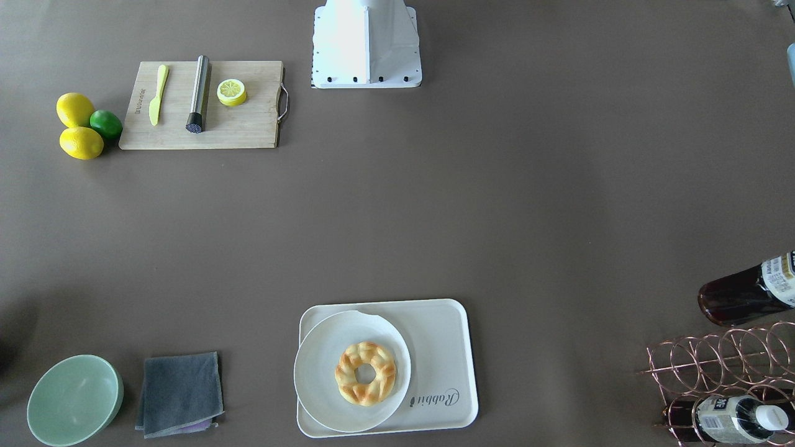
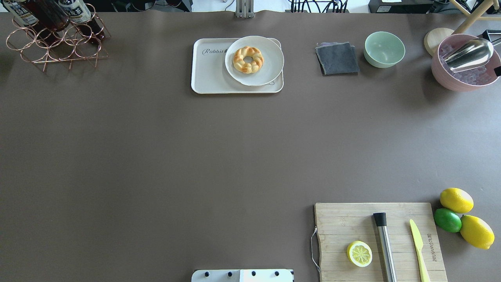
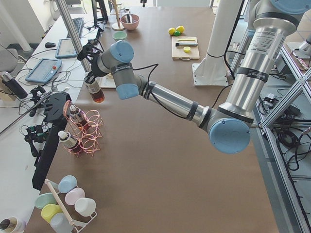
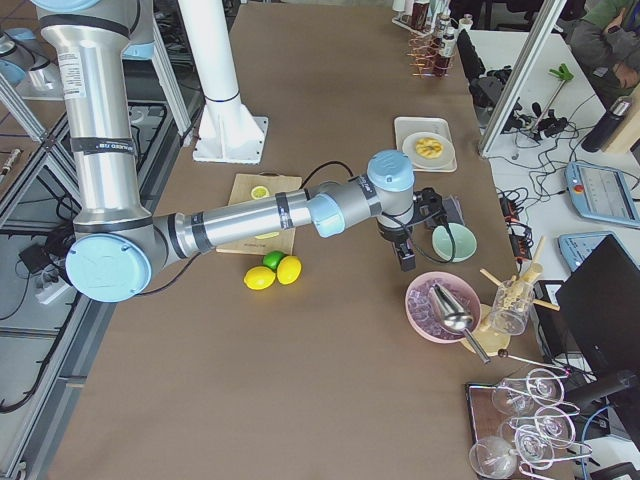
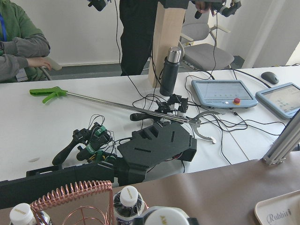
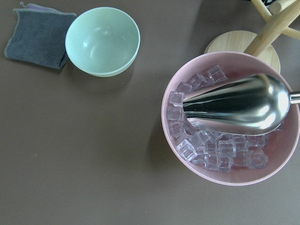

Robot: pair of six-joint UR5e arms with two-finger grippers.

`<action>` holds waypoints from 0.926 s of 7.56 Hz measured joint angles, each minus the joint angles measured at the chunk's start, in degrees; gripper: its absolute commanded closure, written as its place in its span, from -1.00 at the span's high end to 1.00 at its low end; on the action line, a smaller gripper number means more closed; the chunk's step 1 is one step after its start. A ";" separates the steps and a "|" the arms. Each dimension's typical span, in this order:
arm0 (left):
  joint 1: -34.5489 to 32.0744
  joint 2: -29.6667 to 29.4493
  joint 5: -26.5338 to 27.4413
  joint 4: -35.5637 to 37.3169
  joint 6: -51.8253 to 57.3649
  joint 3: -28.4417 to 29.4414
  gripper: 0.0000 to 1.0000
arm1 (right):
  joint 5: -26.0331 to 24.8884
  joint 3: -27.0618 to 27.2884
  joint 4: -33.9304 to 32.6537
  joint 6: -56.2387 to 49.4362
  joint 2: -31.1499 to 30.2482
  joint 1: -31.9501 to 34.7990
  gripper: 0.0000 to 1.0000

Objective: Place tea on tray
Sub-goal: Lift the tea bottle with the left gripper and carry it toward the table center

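Note:
The tea bottle [image 3: 97, 92] hangs just under my left gripper [image 3: 91, 77], above the table beside the copper wire rack [image 3: 83, 132]. It also shows at the edge of the front view [image 1: 739, 292] and the overhead view [image 2: 45, 16]. Its white cap [image 5: 163, 216] fills the bottom of the left wrist view. No fingers show, but the gripper holds the bottle. The cream tray [image 2: 211, 76] marked "Rabbit" lies at the table's far side [image 1: 444, 347]. My right gripper [image 4: 405, 255] hovers between the green bowl [image 4: 452, 242] and the pink ice bowl [image 4: 442, 305]; I cannot tell its state.
A white plate [image 2: 254, 60] with a doughnut [image 2: 248, 59] covers the tray's right half. The rack holds two other bottles [image 1: 726, 419]. A grey cloth [image 2: 337, 58], a cutting board [image 2: 379, 241] with knife and lemon slice, and lemons and a lime [image 2: 448, 219] lie on the table.

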 measured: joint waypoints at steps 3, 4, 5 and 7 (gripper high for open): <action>14.21 -1.84 4.44 5.56 2.08 -10.42 -1.00 | 0.12 0.76 1.68 -0.13 0.10 -0.04 1.00; 21.27 -4.07 9.16 7.21 3.01 -11.35 -1.00 | 0.47 0.81 3.51 -0.15 0.12 -0.17 1.00; 27.62 -7.35 13.88 11.18 4.57 -11.89 -1.00 | 1.20 0.94 4.55 -0.16 0.12 -0.31 1.00; 40.92 -11.21 25.75 17.88 5.97 -13.95 -1.00 | 2.58 1.68 5.19 -0.10 0.13 -0.42 1.00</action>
